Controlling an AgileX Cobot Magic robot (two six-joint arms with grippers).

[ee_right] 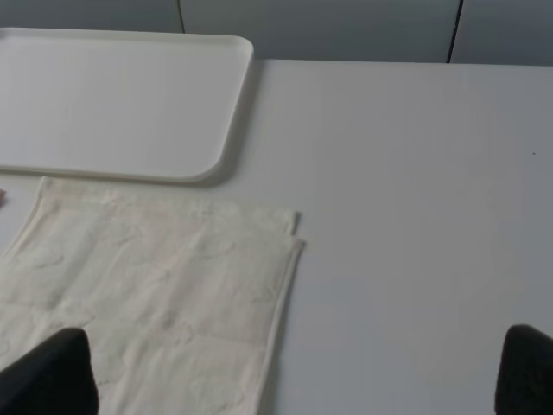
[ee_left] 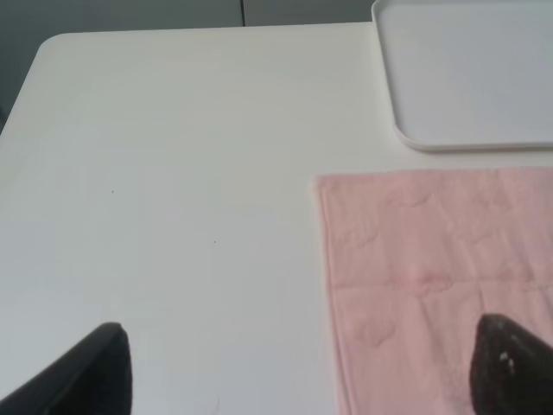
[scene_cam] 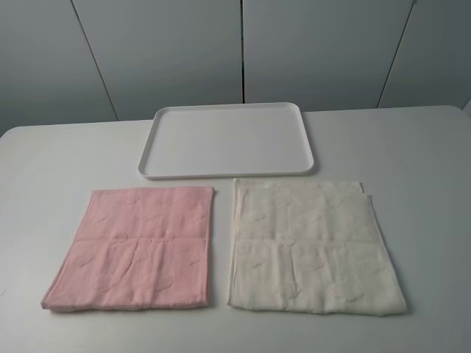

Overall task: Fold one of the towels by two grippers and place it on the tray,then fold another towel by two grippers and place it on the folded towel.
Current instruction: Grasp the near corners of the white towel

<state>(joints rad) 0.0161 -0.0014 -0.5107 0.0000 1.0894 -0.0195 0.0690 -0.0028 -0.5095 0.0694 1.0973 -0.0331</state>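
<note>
From the high cam I can't see either arm at all, just the white table (scene_cam: 66,162) with the tray (scene_cam: 228,140) at the back, the cream towel (scene_cam: 309,246) flat in front of it on the right and the smaller pink towel (scene_cam: 136,246) beside it on the left, not touching. The wrist cams cut off everything but the fingertips. The left gripper (ee_left: 300,333) is spread wide over the pink towel's outer edge and the right gripper (ee_right: 295,337) is just as wide over the cream towel's, neither gripping anything.
</note>
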